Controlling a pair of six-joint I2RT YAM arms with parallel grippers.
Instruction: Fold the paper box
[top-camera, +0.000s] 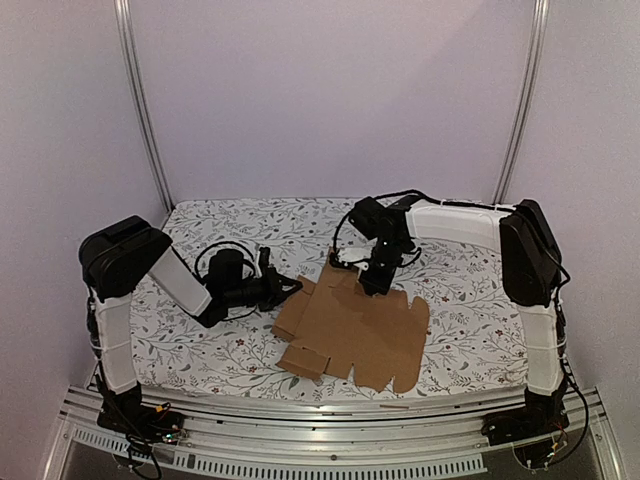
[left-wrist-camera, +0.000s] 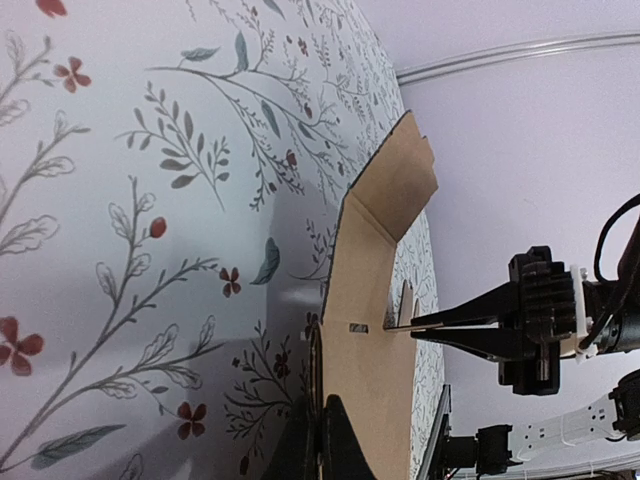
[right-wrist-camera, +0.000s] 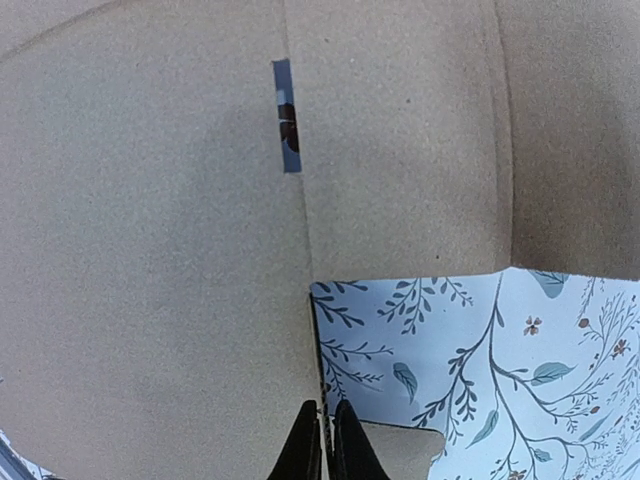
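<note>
Creasing looks barely begun: paper box (top-camera: 360, 330) lies mostly flat on the desk (top-camera: 200, 350) between the claws. The left claw (top-camera: 290, 287) pinches its lifted edge; the right claw (top-camera: 375, 285), tips slightly apart, closes on an upright flap. Next: fold that edge over.

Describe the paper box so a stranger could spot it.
Start from the floral tablecloth that covers the table. At its middle lies the paper box, an unfolded brown cardboard sheet with tabs and slots. It is the only plain, unprinted thing on the patterned cloth.
</note>
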